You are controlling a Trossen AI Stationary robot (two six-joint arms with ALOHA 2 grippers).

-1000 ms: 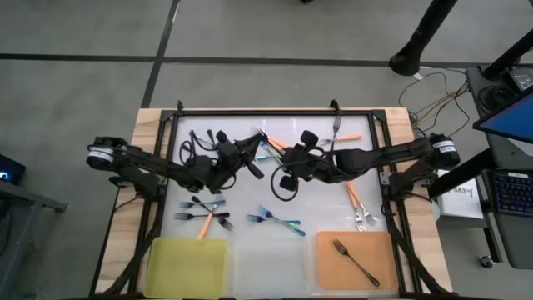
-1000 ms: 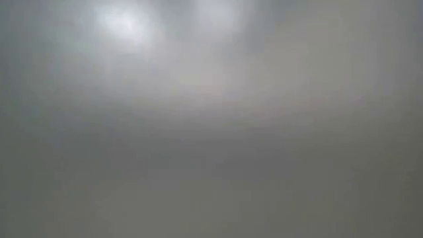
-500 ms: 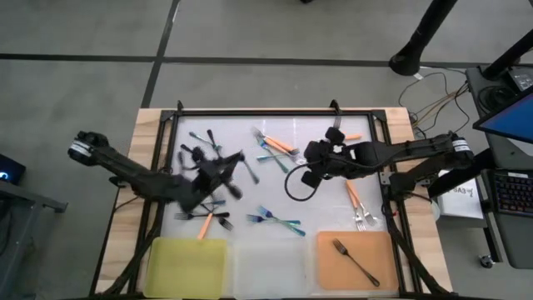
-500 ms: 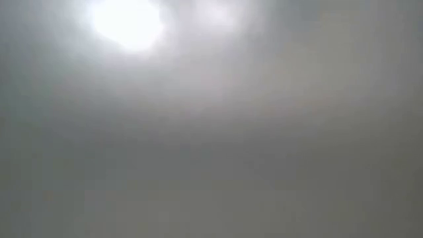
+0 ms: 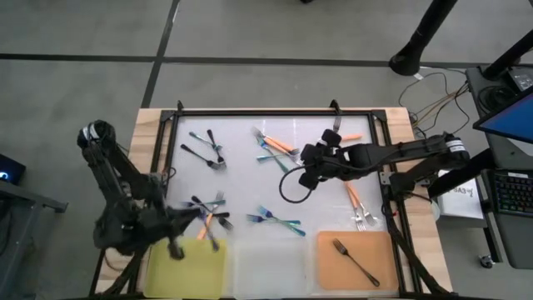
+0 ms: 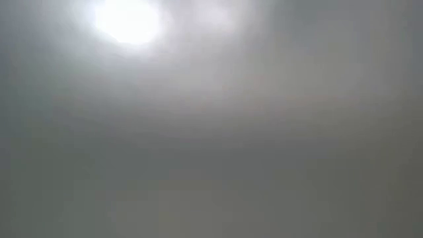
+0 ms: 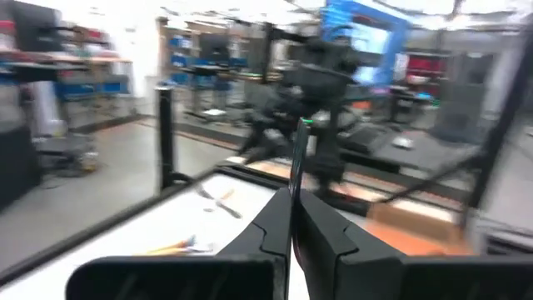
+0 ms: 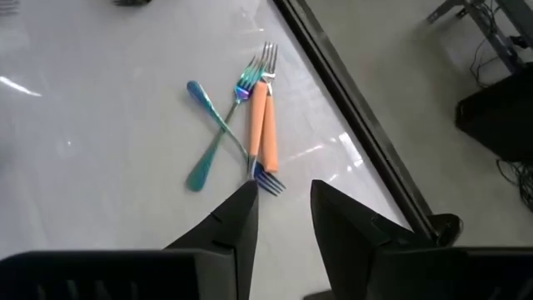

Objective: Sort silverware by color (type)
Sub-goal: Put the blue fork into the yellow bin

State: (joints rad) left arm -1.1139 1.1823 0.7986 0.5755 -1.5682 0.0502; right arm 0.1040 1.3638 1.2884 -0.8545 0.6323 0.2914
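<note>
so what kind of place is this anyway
Most likely a robotics lab or workshop. A framed white worktable stands on a bare grey floor, loose cables and a monitor sit beside it, and the left wrist view shows shelving and other rigs behind.

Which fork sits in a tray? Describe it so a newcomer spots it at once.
Along the high view's bottom edge sit a yellow tray, a clear tray and an orange tray. In the orange one, a single dark fork lies diagonally; the other loose forks lie scattered on the white surface.
</note>
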